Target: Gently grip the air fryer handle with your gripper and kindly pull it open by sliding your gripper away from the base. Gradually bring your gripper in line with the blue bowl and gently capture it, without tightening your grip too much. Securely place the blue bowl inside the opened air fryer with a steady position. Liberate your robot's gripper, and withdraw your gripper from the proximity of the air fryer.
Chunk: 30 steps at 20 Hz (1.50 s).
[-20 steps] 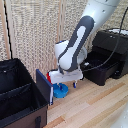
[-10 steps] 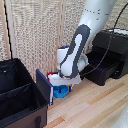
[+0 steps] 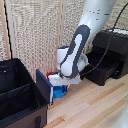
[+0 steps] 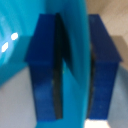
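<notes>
The gripper (image 3: pixel 61 86), fingers (image 4: pixel 47 70) closing on the blue bowl (image 3: pixel 60 91) rim (wall between them), has the air fryer (image 3: pixel 109 56) at two o'clock.

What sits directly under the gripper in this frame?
The blue bowl sits on the wooden floor under the gripper. In the wrist view its rim passes between the fingers. The gripper covers part of the bowl.

Bright blue bowl (image 3: pixel 60 91) beside black crate (image 3: pixel 20 97) with blue panel (image 3: pixel 43 86); dark-blue fingers (image 4: pixel 47 70) on white gripper (image 3: pixel 64 80); glossy black fryer (image 3: pixel 111 55) right of crate; pale striped wood floor (image 3: pixel 95 107); red cup (image 3: pixel 50 75) behind bowl
</notes>
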Motion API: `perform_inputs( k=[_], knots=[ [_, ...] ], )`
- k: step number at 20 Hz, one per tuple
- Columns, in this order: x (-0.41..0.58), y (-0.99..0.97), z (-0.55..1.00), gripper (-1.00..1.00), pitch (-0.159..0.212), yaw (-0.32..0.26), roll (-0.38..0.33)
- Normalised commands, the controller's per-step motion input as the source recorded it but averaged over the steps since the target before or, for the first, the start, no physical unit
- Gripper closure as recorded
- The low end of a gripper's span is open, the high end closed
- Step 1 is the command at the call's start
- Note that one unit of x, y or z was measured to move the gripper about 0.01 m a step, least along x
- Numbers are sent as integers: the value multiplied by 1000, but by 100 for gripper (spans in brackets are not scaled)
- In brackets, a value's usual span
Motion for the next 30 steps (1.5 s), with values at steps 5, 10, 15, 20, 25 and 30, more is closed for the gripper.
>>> perform_inputs(
  k=[5,10,15,20,25,30],
  knots=[
    [115,0,733,100,87,13,-12],
    [357,-1,818,100,55,0,0],
    [477,0,842,100,13,-35,0],
    [502,0,654,100,0,-175,-24],
    [468,0,514,100,0,-222,-84],
    [447,-257,558,100,0,-200,-21]
  ],
)
